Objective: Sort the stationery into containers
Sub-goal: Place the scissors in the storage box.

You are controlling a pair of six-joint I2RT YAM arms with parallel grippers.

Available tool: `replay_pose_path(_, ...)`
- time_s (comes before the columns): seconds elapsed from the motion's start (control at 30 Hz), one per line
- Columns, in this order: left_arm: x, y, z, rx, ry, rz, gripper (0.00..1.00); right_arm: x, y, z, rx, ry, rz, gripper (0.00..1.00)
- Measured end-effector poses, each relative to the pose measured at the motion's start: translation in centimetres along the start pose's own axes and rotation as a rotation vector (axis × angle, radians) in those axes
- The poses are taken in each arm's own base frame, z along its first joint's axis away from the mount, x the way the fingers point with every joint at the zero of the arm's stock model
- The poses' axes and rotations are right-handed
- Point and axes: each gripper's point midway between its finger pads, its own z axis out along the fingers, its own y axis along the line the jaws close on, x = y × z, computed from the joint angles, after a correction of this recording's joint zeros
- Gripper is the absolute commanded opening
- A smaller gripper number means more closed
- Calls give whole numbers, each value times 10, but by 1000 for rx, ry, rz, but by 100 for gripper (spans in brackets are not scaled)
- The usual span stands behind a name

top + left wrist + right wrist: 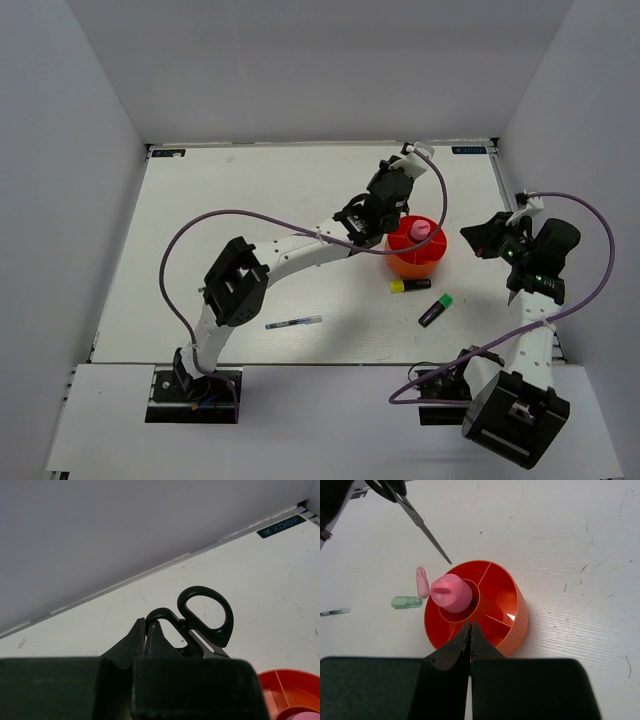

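Loose on the desk [250,200], short of both claws: thin pen [293,323], green-black marker [436,310], yellow marker [410,286].

Right claw [470,630] is pinched fully together, empty, hanging over the near rim of the orange-red cup [517,611]. Just ahead of it, the fat pink tube [451,592] stands in the cup's middle well.

Beyond, the left claw [145,632] is clamped on the black-handled scissors [226,622], blades aimed at the far rim, not in.

Past the cup, to the right claw's left, lie the pink marker [422,581] and pale green marker [406,601].

Tally: one sorted, six left.

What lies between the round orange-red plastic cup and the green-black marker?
A yellow marker lies there, close to the cup; the top view shows it.
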Motion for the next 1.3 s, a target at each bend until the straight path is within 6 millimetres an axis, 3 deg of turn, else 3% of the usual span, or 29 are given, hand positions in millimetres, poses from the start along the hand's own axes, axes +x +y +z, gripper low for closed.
replay_pose_path(0.17, 20, -10, 5, 5, 28, 41, 0, -1, -2, -3, -6, -14, 18, 0)
replay_pose_path(0.53, 26, -15, 6, 8, 38, 6, 0, -7, -5, -10, -17, -42, 58, 0)
replay_pose_path(0.73, 48, -26, -1, 29, 79, -1, 0, -9, -6, -12, -23, -50, 78, 0)
replay_pose_path(0.93, 48, -38, -10, 51, 79, 3, 0, -14, -5, -15, -32, -66, 82, 0)
replay_pose_path(1.03, 47, -43, -13, 61, 76, 2, 0, -15, -6, -16, -32, -71, 89, 17)
replay_pose_path(1.3, 62, -53, -23, 81, 98, 33, 0, -18, -6, -20, -46, -83, 96, 20)
